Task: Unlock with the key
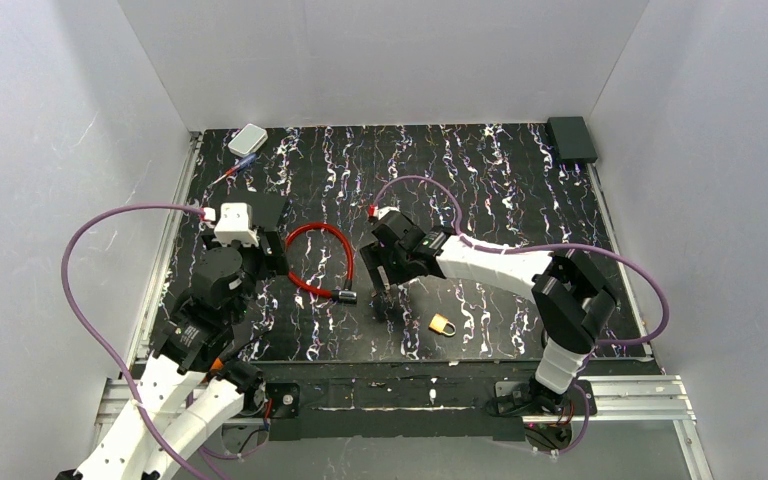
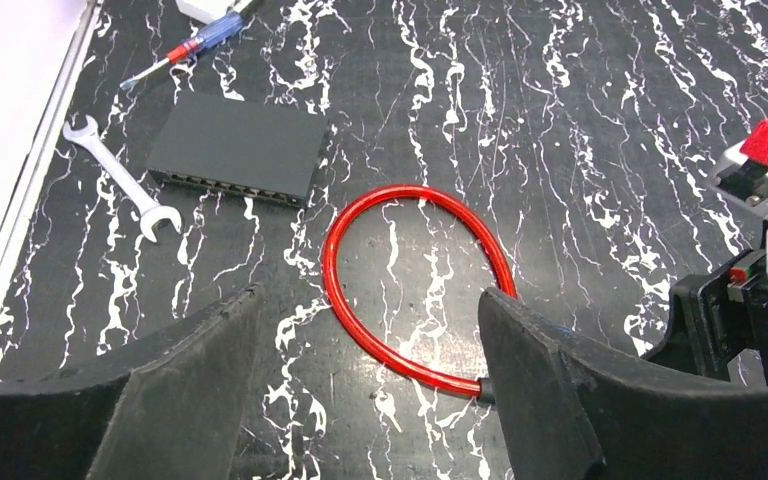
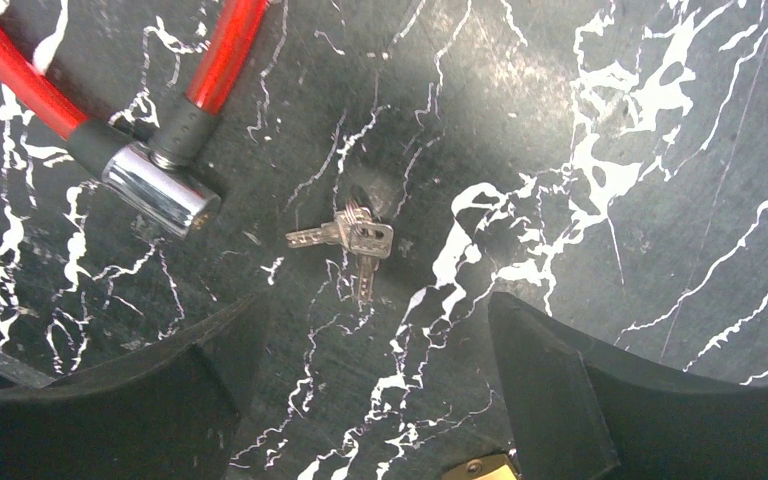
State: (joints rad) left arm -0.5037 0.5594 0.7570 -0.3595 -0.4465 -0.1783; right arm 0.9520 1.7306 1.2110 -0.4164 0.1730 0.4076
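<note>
A small bunch of silver keys (image 3: 352, 238) lies flat on the black marbled mat. My right gripper (image 3: 370, 365) is open and empty, hovering just above and short of the keys; in the top view it (image 1: 385, 288) covers them. A red cable lock (image 1: 317, 262) lies in a loop, its chrome lock barrel (image 3: 156, 190) left of the keys. A brass padlock (image 1: 442, 324) lies near the right gripper, and its edge shows in the right wrist view (image 3: 476, 468). My left gripper (image 2: 370, 400) is open and empty held high, just left of the red cable (image 2: 415, 285).
A flat black box (image 2: 236, 150), a silver wrench (image 2: 120, 180) and a red-blue screwdriver (image 2: 185, 48) lie at the far left. A white box (image 1: 247, 138) sits at the back left and a black box (image 1: 571, 138) at the back right corner. White walls surround the mat.
</note>
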